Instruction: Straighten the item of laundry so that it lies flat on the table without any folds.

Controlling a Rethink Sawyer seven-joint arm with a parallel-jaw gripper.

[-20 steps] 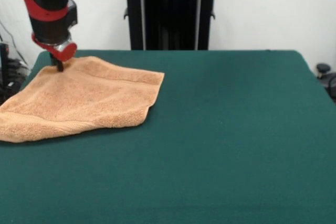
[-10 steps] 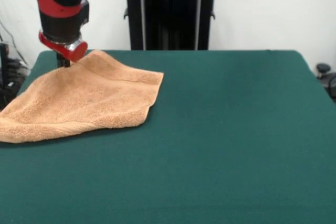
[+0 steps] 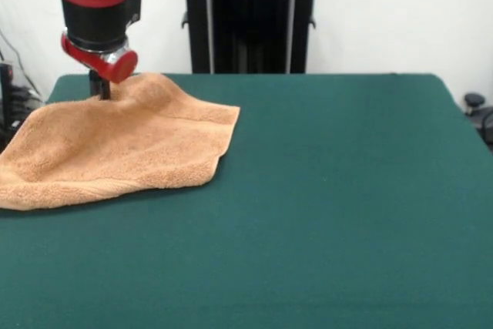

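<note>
Since a second ago the gripper (image 3: 102, 92) has risen and shifted toward centre, clamped on the towel (image 3: 123, 148)'s far edge and tenting it above the table (image 3: 347, 190); judging by this, the unfolding pull is underway, needing a steady drag next.

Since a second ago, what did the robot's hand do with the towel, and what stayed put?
The gripper rose and slid toward the table's centre, rightward in the front view, taking the towel's far corner along, so that part now humps up off the table. It looks pinched on that corner, though the fingers are mostly hidden. The towel's near edge and right corner stayed where they were.
</note>
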